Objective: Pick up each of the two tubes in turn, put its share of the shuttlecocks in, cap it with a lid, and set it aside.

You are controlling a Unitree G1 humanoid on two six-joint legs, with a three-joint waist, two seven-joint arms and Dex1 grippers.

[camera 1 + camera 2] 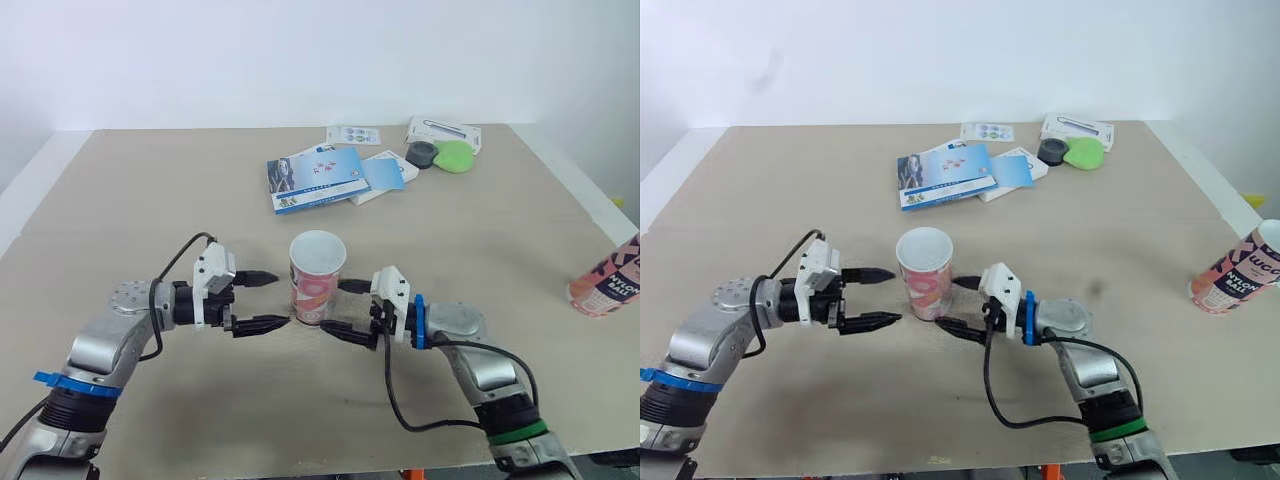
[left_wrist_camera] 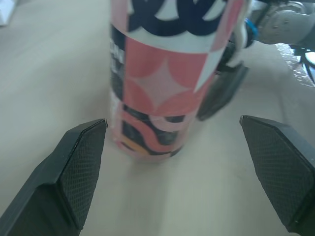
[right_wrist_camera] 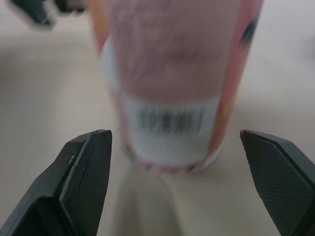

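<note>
The far-right tube (image 1: pixel 606 283) reads "NYLON BALL" and, in larger letters, "UCC"; other print is too small to read.

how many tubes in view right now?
2. The centre tube stands open-topped between the left gripper and right gripper, both open; the far tube sits at the right edge of the table.

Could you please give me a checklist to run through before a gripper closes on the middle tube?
1. Middle tube upright, mouth open: ok.
2. Left gripper open, clear of the tube: ok.
3. Right gripper open, clear of the tube: ok.
4. Only one gripper lined up on it: not ok, both are.
5. Black lid and green lid lying free on the far side: ok.
6. Second tube at the right edge standing upright: cannot tell.
</note>
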